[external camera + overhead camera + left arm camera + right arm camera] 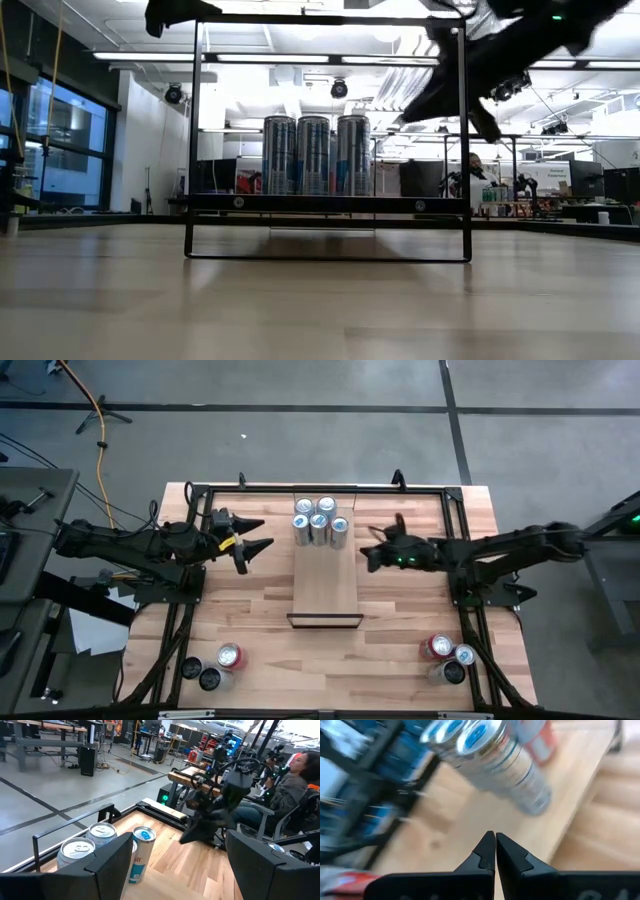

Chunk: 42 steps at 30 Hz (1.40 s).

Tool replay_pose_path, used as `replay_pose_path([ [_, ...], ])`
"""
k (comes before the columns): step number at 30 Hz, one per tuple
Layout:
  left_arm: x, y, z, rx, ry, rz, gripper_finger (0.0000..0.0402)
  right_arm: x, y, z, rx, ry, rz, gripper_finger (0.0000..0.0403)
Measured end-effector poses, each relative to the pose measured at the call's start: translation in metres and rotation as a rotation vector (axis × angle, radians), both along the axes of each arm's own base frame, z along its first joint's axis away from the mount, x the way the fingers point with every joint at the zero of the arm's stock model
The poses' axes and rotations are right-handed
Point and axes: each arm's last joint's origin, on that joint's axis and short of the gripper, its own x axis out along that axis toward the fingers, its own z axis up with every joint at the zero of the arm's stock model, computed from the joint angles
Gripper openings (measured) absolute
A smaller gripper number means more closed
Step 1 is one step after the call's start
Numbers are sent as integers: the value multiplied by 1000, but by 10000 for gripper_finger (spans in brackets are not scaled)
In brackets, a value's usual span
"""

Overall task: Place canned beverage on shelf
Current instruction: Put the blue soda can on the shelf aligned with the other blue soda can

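The shelf (325, 585) is a long light-wood plank with a thin black frame at its near end, lying in the middle of the table. Several silver-blue cans (320, 522) stand upright on its far end; they also show in the low view (315, 155) and the left wrist view (100, 845). My left gripper (266, 534) is open and empty, left of the cans and above the table. My right gripper (370, 552) is shut and empty, right of the cans; its closed tips show in its wrist view (495, 842), with the cans (495, 760) beyond them.
Loose cans stand at the table's near left corner (213, 665) and near right corner (447, 657). A black metal frame (200, 490) runs round the table's edges. A person (295, 785) sits beyond the table's right side.
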Motion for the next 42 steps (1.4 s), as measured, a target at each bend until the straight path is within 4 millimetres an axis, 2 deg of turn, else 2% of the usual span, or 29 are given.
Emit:
replay_pose_path([
  [7,0,0,1,-9,-9,1,278,43,-9,-1,-247,207,51,0],
  [13,0,0,0,-19,-13,2,278,66,-11,-12,-289,283,96,0],
  [24,0,0,0,-18,-11,2,278,66,-14,-23,-326,376,45,0],
  [42,0,0,0,-17,-10,1,278,71,-37,-14,-308,262,-15,0],
])
